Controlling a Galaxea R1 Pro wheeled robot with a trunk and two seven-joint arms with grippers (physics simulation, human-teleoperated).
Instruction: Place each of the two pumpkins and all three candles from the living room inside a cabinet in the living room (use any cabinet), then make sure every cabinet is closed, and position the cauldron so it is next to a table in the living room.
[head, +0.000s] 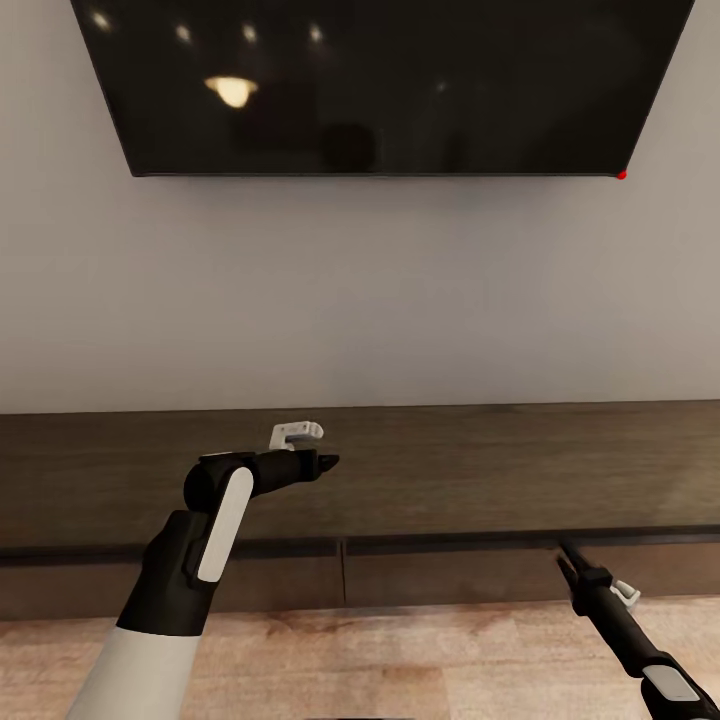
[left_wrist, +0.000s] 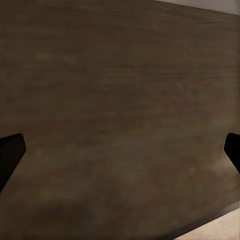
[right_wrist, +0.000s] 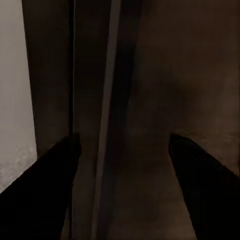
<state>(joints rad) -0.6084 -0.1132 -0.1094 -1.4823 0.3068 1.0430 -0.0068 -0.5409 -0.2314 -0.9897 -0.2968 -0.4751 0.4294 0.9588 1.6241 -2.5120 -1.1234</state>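
Note:
The long, low dark brown cabinet (head: 480, 470) runs along the wall in the head view. Its two fronts meet at a seam below the middle and look shut. My left gripper (head: 325, 462) reaches out over the cabinet's flat top. In the left wrist view that gripper (left_wrist: 120, 155) is open, its fingertips (left_wrist: 10, 150) wide apart above bare wood (left_wrist: 120, 90). My right gripper (head: 568, 558) is low at the right, pointing at the cabinet's front edge. In the right wrist view it (right_wrist: 122, 150) is open and empty, close to the dark front (right_wrist: 165, 75). The pumpkins, candles and cauldron are out of view.
A large black television (head: 380, 80) hangs on the pale grey wall (head: 360, 300) above the cabinet. Light wooden floor (head: 400, 660) lies in front of the cabinet, between my two arms.

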